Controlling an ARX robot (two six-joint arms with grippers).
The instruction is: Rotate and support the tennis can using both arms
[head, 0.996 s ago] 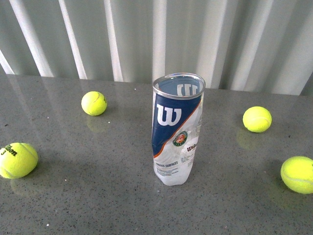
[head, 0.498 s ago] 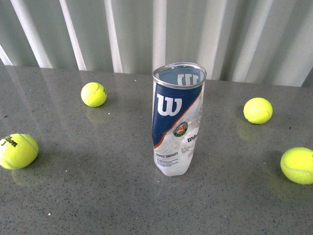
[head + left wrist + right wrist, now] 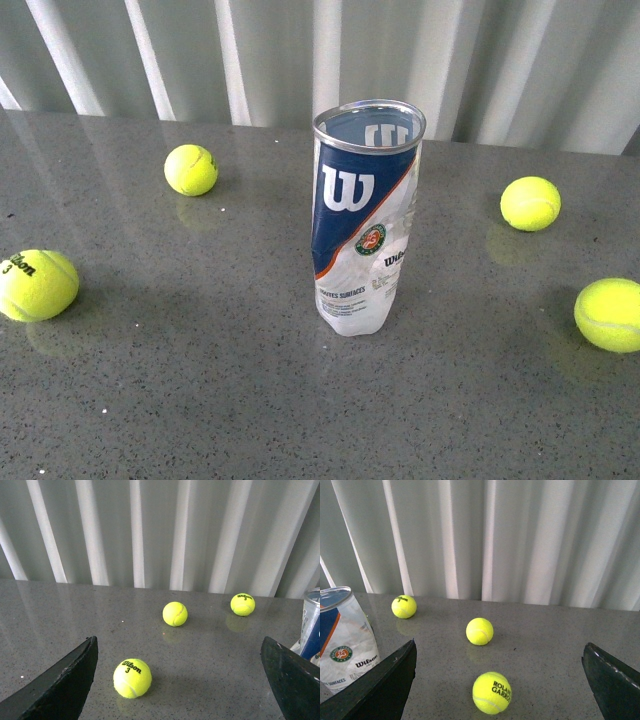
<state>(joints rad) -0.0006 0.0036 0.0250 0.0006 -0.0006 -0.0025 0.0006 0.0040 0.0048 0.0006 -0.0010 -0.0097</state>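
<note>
The tennis can (image 3: 364, 215) stands upright mid-desk (image 3: 200, 400), open rim up, with 4 yellow-green balls spread round it: 2 to its left (image 3: 190, 169) (image 3: 37, 284) and 2 to its right (image 3: 530, 203) (image 3: 609, 314), all well apart from it, none between it and the camera. The left pincer (image 3: 180, 690) and right pincer (image 3: 500, 690) are both spread wide and empty, the can showing at the edge of each wrist view. Against 0.5 s ago, the can and balls sit higher in the front view, their layout unchanged.
</note>
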